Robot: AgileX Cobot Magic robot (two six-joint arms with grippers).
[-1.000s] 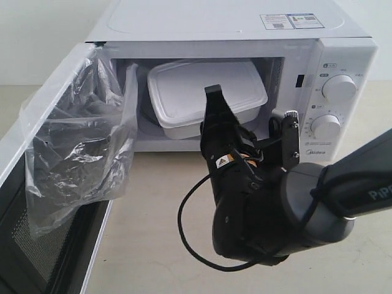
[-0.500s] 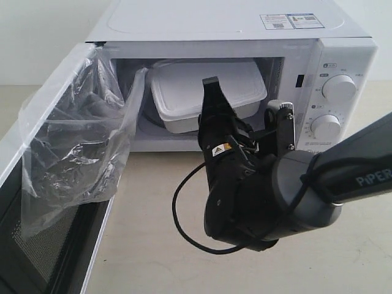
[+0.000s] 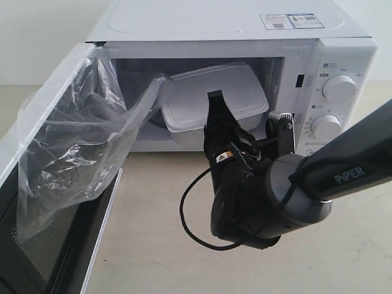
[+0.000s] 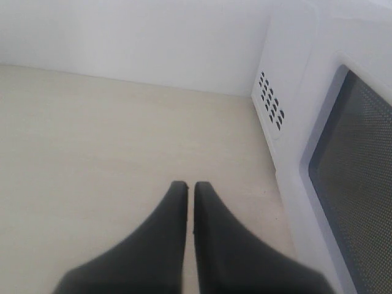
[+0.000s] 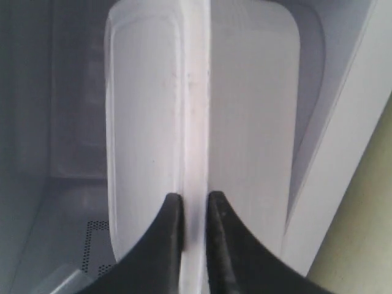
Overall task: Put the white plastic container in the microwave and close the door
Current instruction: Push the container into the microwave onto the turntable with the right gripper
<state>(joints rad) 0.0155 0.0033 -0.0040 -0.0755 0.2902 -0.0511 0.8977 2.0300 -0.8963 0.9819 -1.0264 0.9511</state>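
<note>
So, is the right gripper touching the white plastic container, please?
Touching: the right wrist view shows the right gripper clamped on the rim of the white plastic container.

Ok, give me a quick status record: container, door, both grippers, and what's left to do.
container: white plastic container inside the microwave cavity, tilted, not lying flat
right arm: right gripper shut on the container's rim
left arm: left gripper shut, empty, above the table by the door's outer face
door: door wide open, clear plastic film crinkled on its inner face, one fold reaching toward the cavity
remaining: release container, withdraw, close door
</note>
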